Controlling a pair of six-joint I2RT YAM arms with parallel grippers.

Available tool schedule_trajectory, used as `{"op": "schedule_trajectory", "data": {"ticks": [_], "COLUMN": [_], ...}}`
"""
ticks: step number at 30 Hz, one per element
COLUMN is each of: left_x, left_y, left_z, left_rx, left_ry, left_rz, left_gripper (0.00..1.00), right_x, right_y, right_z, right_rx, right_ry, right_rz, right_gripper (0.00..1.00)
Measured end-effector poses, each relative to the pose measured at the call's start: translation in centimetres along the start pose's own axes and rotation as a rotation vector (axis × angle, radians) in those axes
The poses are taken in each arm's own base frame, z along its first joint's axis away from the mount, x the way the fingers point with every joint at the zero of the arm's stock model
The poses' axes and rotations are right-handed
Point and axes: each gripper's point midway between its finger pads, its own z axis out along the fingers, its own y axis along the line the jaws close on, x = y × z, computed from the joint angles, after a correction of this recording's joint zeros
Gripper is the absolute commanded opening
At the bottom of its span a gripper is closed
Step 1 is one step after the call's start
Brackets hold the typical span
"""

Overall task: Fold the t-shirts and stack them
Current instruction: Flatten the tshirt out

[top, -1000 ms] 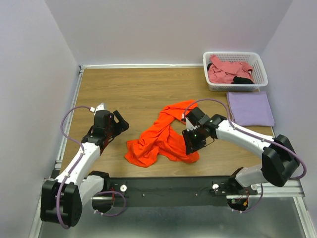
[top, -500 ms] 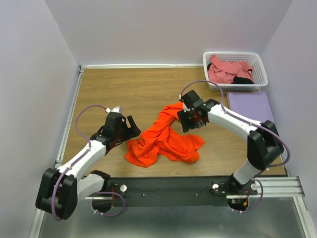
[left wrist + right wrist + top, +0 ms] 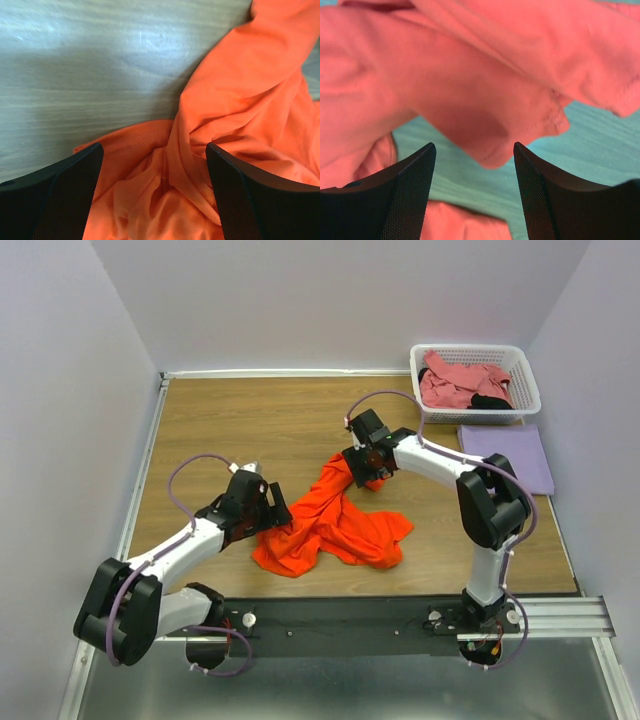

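A bright orange t-shirt [image 3: 335, 523] lies crumpled on the wooden table, in front of the arms. My left gripper [image 3: 272, 512] stands open over its left edge, with bunched orange folds [image 3: 165, 190] between the fingers [image 3: 65, 190]. My right gripper [image 3: 362, 468] is open above the shirt's far end, where a hemmed cloth corner [image 3: 495, 145] lies on the table between its fingers [image 3: 540, 190]. A folded pale lavender t-shirt [image 3: 505, 459] lies flat at the right. A dusty pink t-shirt [image 3: 460, 383] and a bit of black cloth [image 3: 490, 401] fill the basket.
The white lattice basket [image 3: 520, 365] stands at the back right corner, just behind the lavender shirt. Pale walls close the table on three sides. A metal rail [image 3: 140, 480] runs along the left edge.
My right gripper has opened and moved up and left, from the orange shirt's right side to its far end. My left arm has swung right to the shirt's left edge.
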Motion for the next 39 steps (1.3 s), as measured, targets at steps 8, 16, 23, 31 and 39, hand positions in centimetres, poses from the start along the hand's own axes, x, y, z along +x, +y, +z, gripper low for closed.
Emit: {"op": "schedule_trajectory", "data": {"ticks": [8,16,23,31,39], "left_x": [0.9,0.2,-1.4,-9.0,-20.3], "left_y": [0.3,0.0,0.0,-0.4,-5.7], "left_z": [0.8,2.4,3.6,2.4,-8.8], "left_rx": [-0.055,-0.117,-0.179,-0.339,-0.298], "left_ry": [0.014,0.028,0.032,-0.114,-0.549], "left_rz": [0.047,0.118,0.185,0.284,0.293], "left_gripper": [0.88,0.32,0.0,0.0,0.0], "right_x": [-0.3,-0.5,-0.5,0.8,-3.7], "right_y": [-0.4,-1.6,-3.7,-7.7,-9.6], "right_z": [1.2,2.4,3.1,-3.6,-18.2], "right_rx": [0.014,0.029,0.058,0.133,0.147], "right_ry": [-0.001,-0.009,-0.016,-0.09,-0.462], "right_rz": [0.0,0.042,0.105,0.177,0.229], "right_gripper": [0.69,0.59,0.0,0.0,0.01]}}
